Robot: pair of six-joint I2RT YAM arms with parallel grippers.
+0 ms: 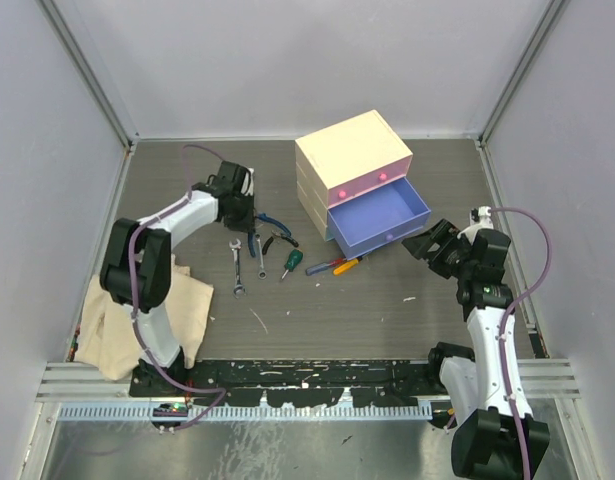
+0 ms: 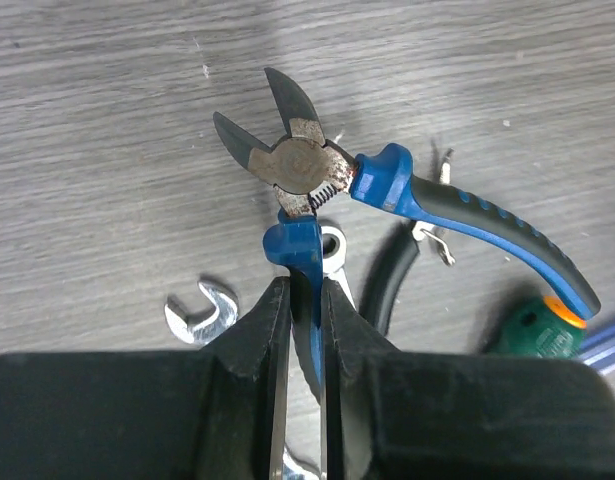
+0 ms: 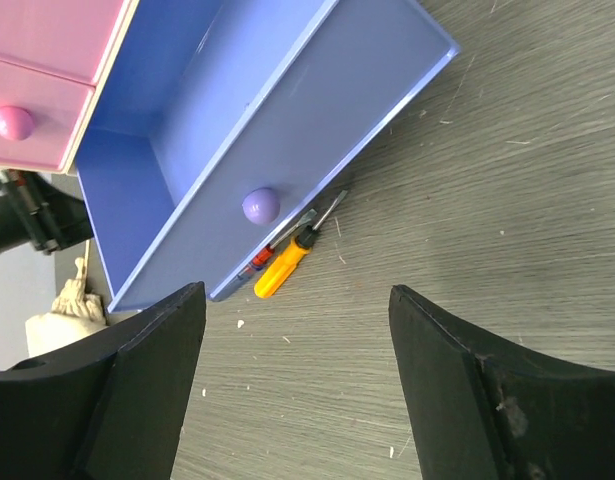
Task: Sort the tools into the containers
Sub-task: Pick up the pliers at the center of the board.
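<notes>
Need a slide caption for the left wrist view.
Left gripper shut on one handle of the blue-handled pliers, silver wrench alongside.

Handle of pliers hidden inside left end effector, green screwdriver mostly covered

pliers – dull grey metal head, a bit rusty-looking, grippy matt blue-and-black plastic handles | wrench: bright shiny metal | table: matt grey wood-grain, scuffed | purple drawer: smooth satin finish (knob looks glossier) | orange screwdriver handle: glossy plastic | cloth – soft beige fabric, rumpled
</notes>
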